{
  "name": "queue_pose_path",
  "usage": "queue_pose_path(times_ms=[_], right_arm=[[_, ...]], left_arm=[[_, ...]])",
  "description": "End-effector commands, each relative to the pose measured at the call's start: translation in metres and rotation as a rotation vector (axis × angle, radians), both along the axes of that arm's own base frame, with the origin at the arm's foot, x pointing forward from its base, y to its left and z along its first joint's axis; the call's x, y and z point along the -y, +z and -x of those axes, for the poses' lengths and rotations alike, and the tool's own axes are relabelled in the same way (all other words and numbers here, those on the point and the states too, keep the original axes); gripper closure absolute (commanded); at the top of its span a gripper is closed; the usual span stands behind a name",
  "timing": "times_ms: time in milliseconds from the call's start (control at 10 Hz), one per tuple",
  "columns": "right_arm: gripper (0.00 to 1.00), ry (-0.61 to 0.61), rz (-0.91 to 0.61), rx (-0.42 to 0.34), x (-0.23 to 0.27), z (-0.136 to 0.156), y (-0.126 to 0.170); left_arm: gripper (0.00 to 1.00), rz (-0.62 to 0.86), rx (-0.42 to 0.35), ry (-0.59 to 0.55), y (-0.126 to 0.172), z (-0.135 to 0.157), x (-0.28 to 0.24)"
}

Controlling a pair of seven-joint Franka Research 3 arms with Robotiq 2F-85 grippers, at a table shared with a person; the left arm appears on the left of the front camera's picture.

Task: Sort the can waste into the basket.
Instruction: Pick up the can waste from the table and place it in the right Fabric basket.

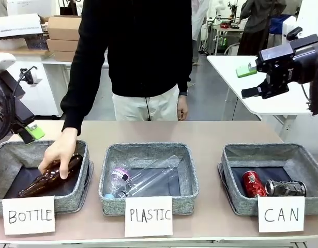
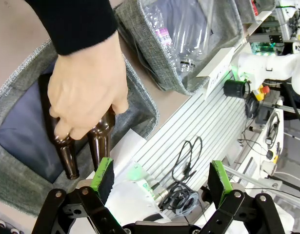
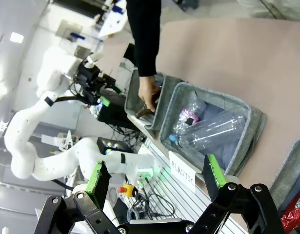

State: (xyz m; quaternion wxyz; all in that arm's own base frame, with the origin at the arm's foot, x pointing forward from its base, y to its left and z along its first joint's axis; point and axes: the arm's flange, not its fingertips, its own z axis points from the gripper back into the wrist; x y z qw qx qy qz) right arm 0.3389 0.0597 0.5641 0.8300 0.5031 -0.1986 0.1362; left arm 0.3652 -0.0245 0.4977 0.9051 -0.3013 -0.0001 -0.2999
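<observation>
The grey basket (image 1: pixel 262 149) signed "CAN" (image 1: pixel 281 214) stands at the right of the table. Inside it lie a red can (image 1: pixel 253 183) and a silvery-grey can (image 1: pixel 286 187), side by side. My right gripper (image 1: pixel 250 81) hangs open high above and behind this basket, holding nothing. In the right wrist view its fingers (image 3: pixel 213 171) stand apart, with a corner of the red can (image 3: pixel 296 214) and the basket wall (image 3: pixel 285 168) at the lower right. My left gripper (image 1: pixel 30 133) is at the far left, open and holding nothing (image 2: pixel 161 176).
A person's hand (image 1: pixel 58 152) reaches into the "BOTTLE" basket (image 1: pixel 84 178) and rests on brown glass bottles (image 2: pixel 98 144). The "PLASTIC" basket (image 1: pixel 148 149) in the middle holds clear plastic bottles (image 1: pixel 148 178). Bare tabletop (image 1: pixel 210 132) lies behind the baskets.
</observation>
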Motion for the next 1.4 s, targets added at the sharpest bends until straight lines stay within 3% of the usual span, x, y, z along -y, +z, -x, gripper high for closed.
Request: queue_pose_path(times_ms=[0, 1300], right_arm=[[0.00, -0.002, -0.003, -0.010, -0.0018, 0.0006, 0.0027], [0.00, -0.002, -0.003, -0.010, -0.0018, 0.0006, 0.0027]], left_arm=[[0.00, -0.002, 0.008, -0.007, -0.0011, 0.0004, -0.0017], [0.00, -0.002, 0.008, -0.007, -0.0011, 0.0004, -0.0017]])
